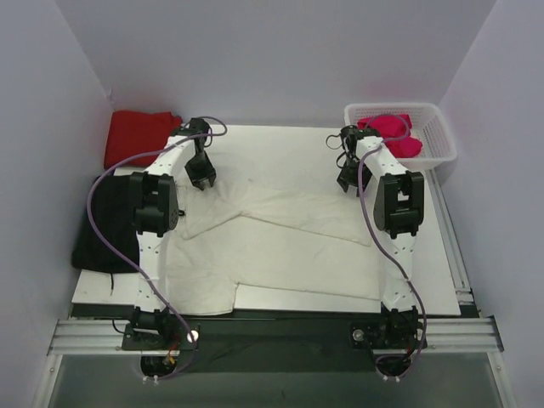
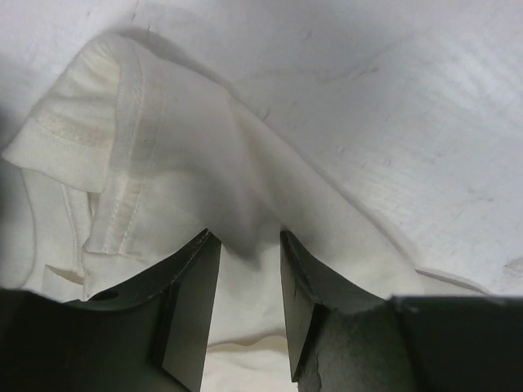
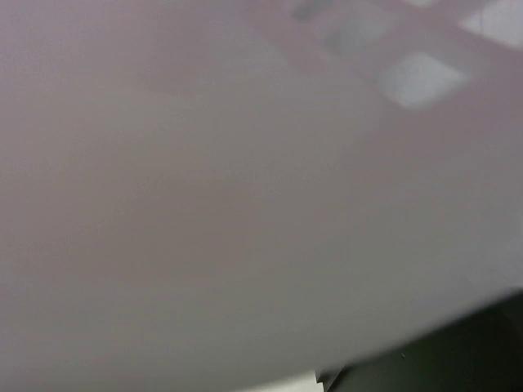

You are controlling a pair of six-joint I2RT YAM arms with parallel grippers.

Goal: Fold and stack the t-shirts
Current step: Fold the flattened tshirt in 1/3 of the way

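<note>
Evidently the left claw (image 2: 243, 242) is open over the shirt (image 1: 280, 234) at its far-left edge; the cloth's long axis runs rightward to the right claw (image 1: 347, 180), whose grip I cannot tell.

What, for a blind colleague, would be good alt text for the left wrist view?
The left gripper's two dark fingers are open by a raised fold of the cream-white t-shirt, its stitched hem bunched at left, over a white table.

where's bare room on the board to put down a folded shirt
Bare board along the far edge, between the red t-shirt and the basket, beyond the cream t-shirt. Also a strip right of the right arm. Crowded: centre and left, under the cream t-shirt.
</note>
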